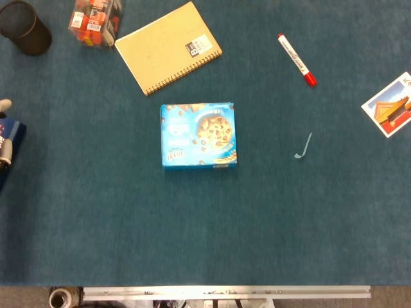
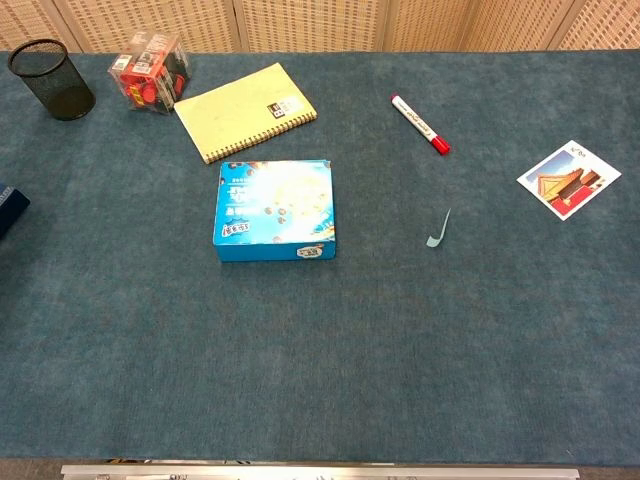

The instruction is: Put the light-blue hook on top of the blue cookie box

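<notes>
The light-blue hook (image 1: 303, 147) lies flat on the table (image 1: 270, 224), right of the middle, well apart from the blue cookie box (image 1: 198, 136) at the centre. A red marker (image 1: 297, 59) lies nearer the far edge, with a spiral notebook (image 1: 168, 47). At the left edge only a small part of the left hand (image 1: 5, 128) shows; I cannot tell how its fingers stand.

blue-carpeted table (image 2: 320, 340), cookie box (image 2: 274, 208), hook (image 2: 438, 230), notebook (image 2: 245, 110)

A pale, rounded hand (image 1: 5, 128) part shows beside dark-blue casing.
</notes>
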Available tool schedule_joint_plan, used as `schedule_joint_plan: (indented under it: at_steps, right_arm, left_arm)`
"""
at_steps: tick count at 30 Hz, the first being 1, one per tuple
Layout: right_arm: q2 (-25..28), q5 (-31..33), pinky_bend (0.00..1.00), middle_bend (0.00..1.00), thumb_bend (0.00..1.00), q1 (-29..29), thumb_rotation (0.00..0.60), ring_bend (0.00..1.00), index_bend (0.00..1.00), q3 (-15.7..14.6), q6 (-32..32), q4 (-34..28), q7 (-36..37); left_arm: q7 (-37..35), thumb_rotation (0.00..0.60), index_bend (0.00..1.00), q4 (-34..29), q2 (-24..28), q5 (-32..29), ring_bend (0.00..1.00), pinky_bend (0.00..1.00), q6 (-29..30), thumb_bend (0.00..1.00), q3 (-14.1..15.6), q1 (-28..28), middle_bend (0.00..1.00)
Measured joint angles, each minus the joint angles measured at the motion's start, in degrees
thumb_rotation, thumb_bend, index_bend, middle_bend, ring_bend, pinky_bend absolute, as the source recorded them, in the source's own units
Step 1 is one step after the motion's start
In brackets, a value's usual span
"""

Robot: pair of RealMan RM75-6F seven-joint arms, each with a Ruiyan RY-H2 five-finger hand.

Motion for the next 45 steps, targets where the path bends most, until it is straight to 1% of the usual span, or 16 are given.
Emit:
schedule_joint_plan:
  at_steps: [9,13,15,21,23,27,30,32,34,35,36,38,41,44,45]
  right_arm:
    - [0.3,-1.5,0.24,0.34,0.22,1.5,0.600,0.22,0.29,0.1,-1.6,-0.3,0.7]
    - [0.6,-3.0,0.24,0.34,0.22,3.2,0.600,0.22,0.30,0.0,-3.6,-0.4,0.9]
    - [0.6,-3.8,0.24,0.34,0.22,4.2,0.600,0.22,0.32,-0.1,-4.8,-0.4,0.8]
    - [-0.3,-6.8,0.24,0.34,0.23,8.4,0.600,0.22,0.45,-0.6,-9.1,0.8,-1.7]
    - [-1.0,-7.3,0.24,0.34,0.23,9.9,0.600,0.22,0.47,-0.8,-11.0,1.4,-3.0]
    - [-2.9,-8.0,0.24,0.34,0.25,12.8,0.600,0.22,0.48,-1.1,-15.2,2.9,-4.7]
    - [-5.4,-8.3,0.24,0.34,0.25,15.2,0.600,0.22,0.48,-1.3,-17.9,4.9,-6.1]
    - [-7.4,-8.6,0.24,0.34,0.25,16.6,0.600,0.20,0.48,-1.4,-19.3,6.5,-6.8]
    - [-9.3,-9.0,0.22,0.34,0.25,17.8,0.600,0.17,0.48,-1.7,-20.4,8.1,-7.4]
    - [-10.2,-9.2,0.17,0.34,0.25,18.1,0.600,0.15,0.48,-1.8,-20.8,8.7,-7.7]
    - [-11.0,-9.3,0.11,0.34,0.25,18.4,0.600,0.13,0.48,-1.9,-21.2,9.4,-8.1]
    - [-13.0,-9.5,0.01,0.29,0.25,19.1,0.600,0.06,0.48,-2.3,-21.9,10.9,-9.1]
    - [-15.9,-9.4,0.00,0.22,0.25,19.8,0.600,0.00,0.48,-2.6,-22.4,13.0,-10.2]
    - [-18.8,-9.5,0.00,0.12,0.25,20.0,0.600,0.00,0.48,-2.7,-21.6,15.8,-10.6]
    - [-19.7,-9.6,0.00,0.11,0.25,20.0,0.600,0.00,0.48,-2.7,-21.2,16.8,-10.8]
  left_arm:
    - [0.0,0.600,0.22,0.1,-0.2,0.2,0.29,0.25,0.3,0.43,0.0,0.1,0.35]
    - [0.0,0.600,0.22,0.1,-0.2,0.3,0.29,0.25,0.4,0.43,0.1,0.2,0.35]
    - [0.1,0.600,0.22,0.0,-0.2,0.4,0.29,0.25,0.4,0.43,0.1,0.1,0.35]
    - [0.2,0.600,0.22,-0.3,-0.1,0.6,0.29,0.25,0.5,0.43,0.3,0.2,0.35]
    - [0.2,0.600,0.22,-0.3,-0.1,0.5,0.29,0.25,0.5,0.43,0.3,0.2,0.35]
    - [0.2,0.600,0.22,-0.4,-0.2,0.6,0.29,0.25,0.5,0.43,0.3,0.3,0.35]
    - [0.3,0.600,0.22,-0.5,-0.2,0.8,0.29,0.25,0.5,0.43,0.4,0.2,0.35]
    - [0.3,0.600,0.22,-0.5,-0.2,0.8,0.29,0.25,0.5,0.43,0.4,0.3,0.35]
    - [0.2,0.600,0.22,-0.4,-0.2,0.7,0.29,0.25,0.4,0.43,0.5,0.3,0.35]
    - [0.2,0.600,0.22,-0.4,-0.3,0.6,0.29,0.25,0.4,0.43,0.5,0.3,0.35]
    - [0.1,0.600,0.22,-0.3,-0.3,0.6,0.29,0.25,0.3,0.43,0.5,0.3,0.35]
    - [0.0,0.600,0.22,-0.2,-0.3,0.5,0.29,0.25,0.4,0.43,0.5,0.4,0.35]
    - [-0.4,0.600,0.22,0.0,-0.2,0.3,0.29,0.25,0.4,0.43,0.6,0.6,0.35]
    - [-0.7,0.600,0.22,0.2,-0.2,0.1,0.29,0.25,0.3,0.43,0.7,0.7,0.35]
    - [-0.8,0.600,0.22,0.3,-0.2,0.1,0.29,0.25,0.2,0.43,0.7,0.7,0.35]
